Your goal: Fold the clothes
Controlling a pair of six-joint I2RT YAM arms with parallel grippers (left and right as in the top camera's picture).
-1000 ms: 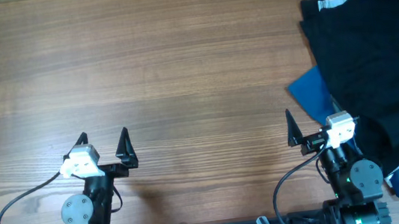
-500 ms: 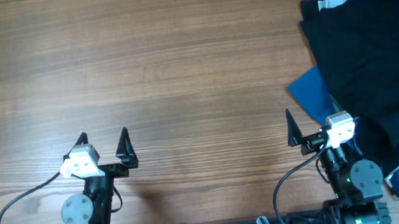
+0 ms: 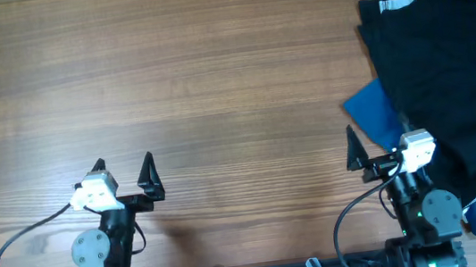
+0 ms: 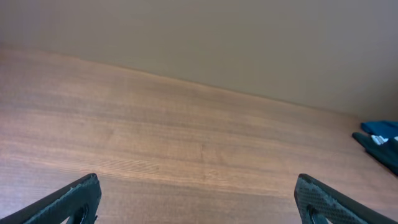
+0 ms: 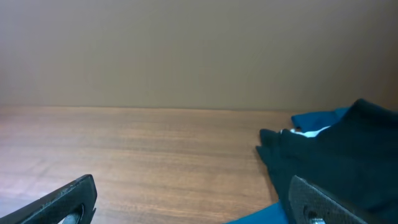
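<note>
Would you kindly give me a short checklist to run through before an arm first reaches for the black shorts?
1. Left gripper open and empty: ok.
2. Right gripper open and empty: ok.
3. Black shorts spread flat on their own: not ok; they lie heaped over a blue garment at the table's right side.
4. Waistband located: ok; the white lining shows at the far end.
5. Bare table in the middle for folding: ok.
6. Shorts free of tangles with the other clothes: cannot tell; the pile runs out of the overhead view.
</note>
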